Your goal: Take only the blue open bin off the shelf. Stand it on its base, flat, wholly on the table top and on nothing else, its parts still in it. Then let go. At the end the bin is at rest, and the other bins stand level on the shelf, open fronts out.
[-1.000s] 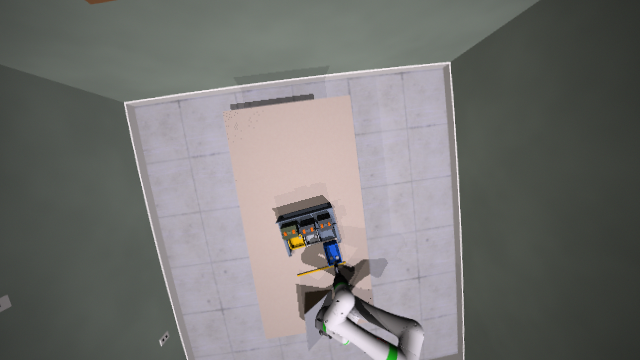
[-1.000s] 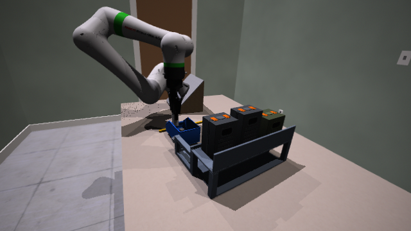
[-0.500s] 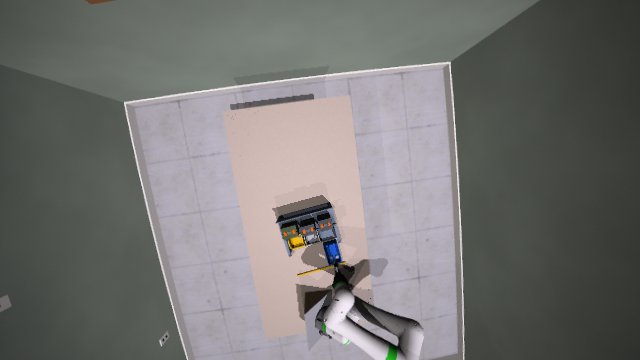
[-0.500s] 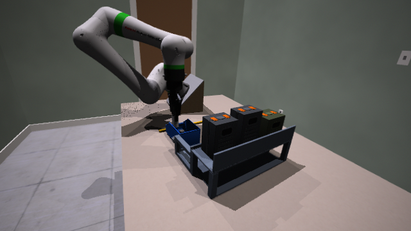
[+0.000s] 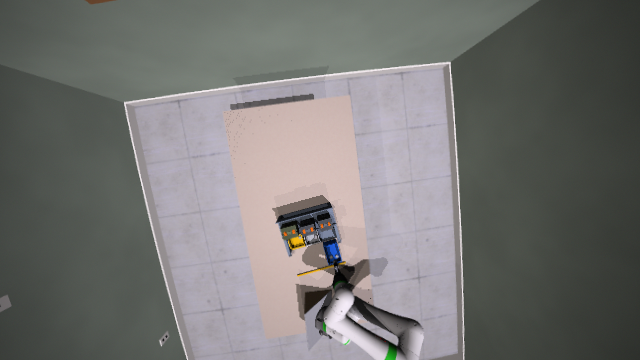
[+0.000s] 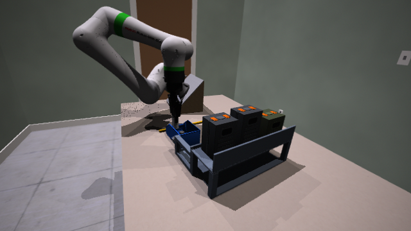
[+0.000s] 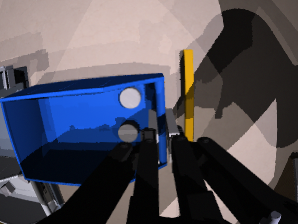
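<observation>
Wrist: end effector (image 7: 164,137) on blue bin (image 7: 80,125) rim

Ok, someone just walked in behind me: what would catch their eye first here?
The blue open bin, pulled out past the front of the dark shelf, with the gripper shut on its front wall. Behind it, two black bins and an olive one stand on the shelf.

obstacles: shelf (image 6: 253,148) with dark bins (image 6: 221,131) at 3 o'clock of the claw (image 6: 176,123) in the exterior view, just beside the blue bin (image 6: 189,132) it clamps | yellow bar (image 5: 315,271) lies on counter (image 5: 290,150) near the claw, top view | free: open counter toward 12 o'clock beyond shelf, top view
</observation>
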Available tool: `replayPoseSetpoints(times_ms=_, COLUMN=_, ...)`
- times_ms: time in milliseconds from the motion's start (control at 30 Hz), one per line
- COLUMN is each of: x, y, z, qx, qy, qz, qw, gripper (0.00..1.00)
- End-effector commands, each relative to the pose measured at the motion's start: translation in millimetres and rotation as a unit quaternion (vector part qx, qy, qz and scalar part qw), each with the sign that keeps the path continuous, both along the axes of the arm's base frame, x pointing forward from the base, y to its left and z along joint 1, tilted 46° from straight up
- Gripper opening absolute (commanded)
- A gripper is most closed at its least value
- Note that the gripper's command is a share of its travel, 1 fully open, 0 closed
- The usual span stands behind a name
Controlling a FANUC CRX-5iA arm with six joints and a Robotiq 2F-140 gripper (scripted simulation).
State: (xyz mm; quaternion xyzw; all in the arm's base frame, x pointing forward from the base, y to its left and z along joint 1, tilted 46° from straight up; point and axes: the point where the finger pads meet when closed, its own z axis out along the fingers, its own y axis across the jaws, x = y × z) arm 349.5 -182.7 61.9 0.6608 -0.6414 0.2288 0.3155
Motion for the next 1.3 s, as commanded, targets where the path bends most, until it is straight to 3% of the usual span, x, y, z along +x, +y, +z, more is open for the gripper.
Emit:
replayPoseSetpoints(times_ms=0, x=0.2, y=0.1, z=0.0, qx=0.0, qy=0.0, qz=0.0, qw=1.0, gripper=0.0)
replayPoseSetpoints(times_ms=167, x=0.2, y=0.1, z=0.0, qx=0.0, qy=0.0, qz=0.0, qw=1.0, gripper=0.0)
replayPoseSetpoints(times_ms=200, x=0.2, y=0.1, z=0.0, qx=0.0, qy=0.0, qz=0.0, qw=1.0, gripper=0.57)
replayPoseSetpoints(times_ms=1267, x=0.2, y=0.1, z=0.0, qx=0.0, qy=0.0, qz=0.0, qw=1.0, gripper=0.57)
